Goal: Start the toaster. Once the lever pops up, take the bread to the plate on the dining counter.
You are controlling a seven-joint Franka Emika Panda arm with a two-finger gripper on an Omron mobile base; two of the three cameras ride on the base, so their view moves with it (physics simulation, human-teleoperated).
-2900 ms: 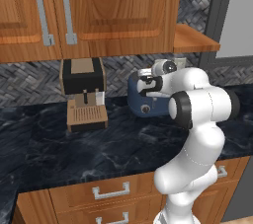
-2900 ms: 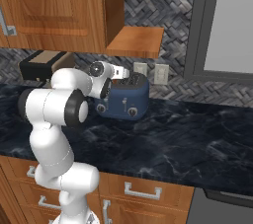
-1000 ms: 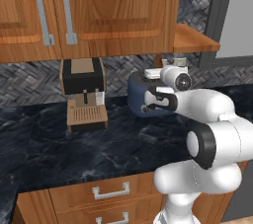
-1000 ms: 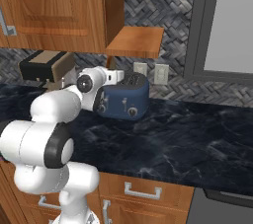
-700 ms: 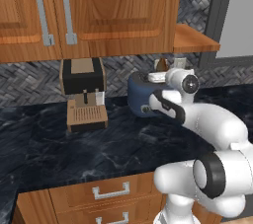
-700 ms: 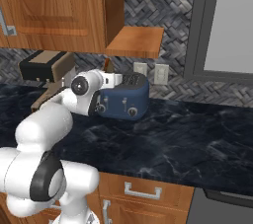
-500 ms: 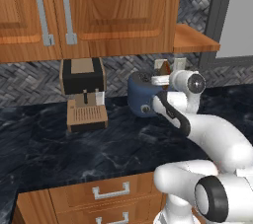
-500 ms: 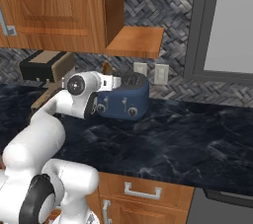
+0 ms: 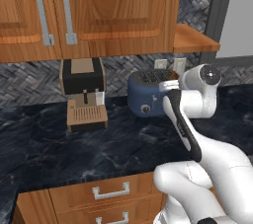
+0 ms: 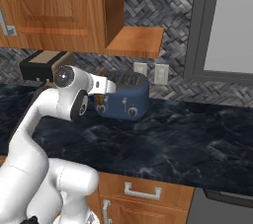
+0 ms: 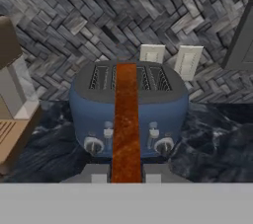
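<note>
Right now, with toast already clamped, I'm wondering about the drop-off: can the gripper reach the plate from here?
Probably not. The gripper holds the bread edge-on in front of the toaster, and no plate appears on this counter.

The arm now swings further right, drawing the bread (image 11: 126, 119) in its closed gripper (image 11: 126, 172) away from the toaster (image 9: 148, 92).

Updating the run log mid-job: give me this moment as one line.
pincer: shut on bread | bread: held edge-on, out of toaster | toaster: on counter | delivery: not yet done
</note>
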